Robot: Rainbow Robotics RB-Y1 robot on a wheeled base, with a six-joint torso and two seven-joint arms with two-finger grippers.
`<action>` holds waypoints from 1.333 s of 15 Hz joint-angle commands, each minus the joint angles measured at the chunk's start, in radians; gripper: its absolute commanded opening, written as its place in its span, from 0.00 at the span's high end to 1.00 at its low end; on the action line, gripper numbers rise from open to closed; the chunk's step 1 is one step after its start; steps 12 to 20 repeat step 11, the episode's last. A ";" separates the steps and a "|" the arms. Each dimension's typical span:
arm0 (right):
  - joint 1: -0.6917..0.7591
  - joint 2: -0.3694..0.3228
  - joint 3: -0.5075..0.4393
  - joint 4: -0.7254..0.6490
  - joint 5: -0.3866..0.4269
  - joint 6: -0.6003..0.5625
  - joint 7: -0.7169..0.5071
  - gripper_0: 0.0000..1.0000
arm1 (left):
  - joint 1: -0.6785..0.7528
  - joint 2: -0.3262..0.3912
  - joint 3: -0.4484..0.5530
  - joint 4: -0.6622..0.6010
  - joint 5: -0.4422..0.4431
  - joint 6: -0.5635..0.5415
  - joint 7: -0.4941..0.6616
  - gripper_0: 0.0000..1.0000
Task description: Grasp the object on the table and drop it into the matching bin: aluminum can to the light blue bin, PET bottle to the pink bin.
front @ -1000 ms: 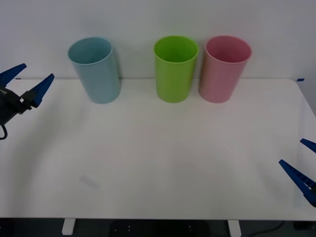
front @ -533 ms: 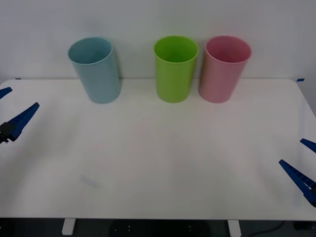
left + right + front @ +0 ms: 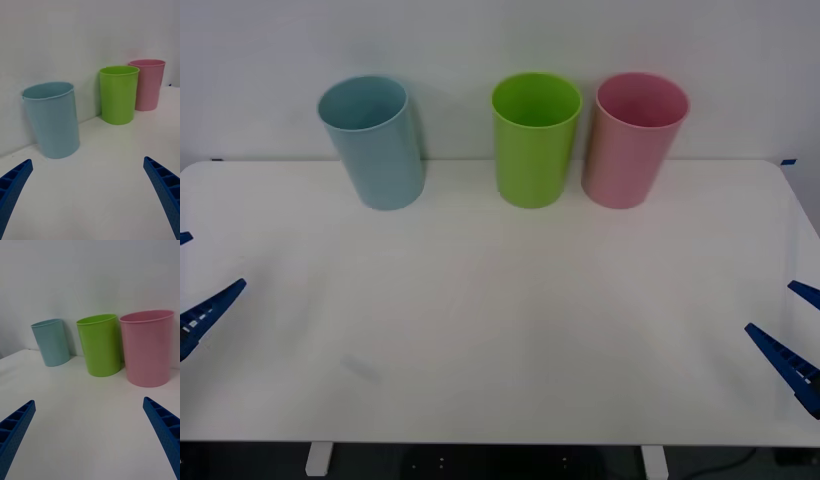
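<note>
Two open grippers low at the frame edges, three bins at the back.

The left gripper (image 3: 192, 290) and right gripper (image 3: 795, 335) hover over the white table (image 3: 500, 330), fingers spread, holding nothing. Beyond stand one light blue bin (image 3: 372, 142), one green bin (image 3: 534, 138) and one pink bin (image 3: 633, 138); their insides are not visible, and I cannot tell where the can is.

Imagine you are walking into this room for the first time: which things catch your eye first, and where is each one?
Three tall bins stand in a row at the far edge of the white table: the light blue bin on the robot's left, the lime green bin in the middle, and the pink bin close beside it on the right. At the near edges, the left pincer and right pincer are both open.
</note>
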State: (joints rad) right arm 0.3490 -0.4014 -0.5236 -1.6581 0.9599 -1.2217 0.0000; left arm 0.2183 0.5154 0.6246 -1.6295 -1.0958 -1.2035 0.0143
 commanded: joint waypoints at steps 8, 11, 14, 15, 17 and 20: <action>0.000 0.000 0.000 0.000 0.000 0.000 0.000 0.00 | 0.058 0.000 -0.043 0.000 0.047 -0.013 -0.025 0.00; 0.000 0.000 0.000 0.000 0.000 0.000 0.000 0.00 | 0.058 0.000 -0.043 0.000 0.047 -0.013 -0.025 0.00; 0.000 0.000 0.000 0.000 0.000 0.000 0.000 0.00 | 0.058 0.000 -0.043 0.000 0.047 -0.013 -0.025 0.00; 0.000 0.000 0.000 0.000 0.000 0.000 0.000 0.00 | 0.058 0.000 -0.043 0.000 0.047 -0.013 -0.025 0.00; 0.000 0.000 0.000 0.000 0.000 0.000 0.000 0.00 | 0.058 0.000 -0.043 0.000 0.047 -0.013 -0.025 0.00; 0.000 0.000 0.000 0.000 0.000 0.000 0.000 0.00 | 0.058 0.000 -0.043 0.000 0.047 -0.013 -0.025 0.00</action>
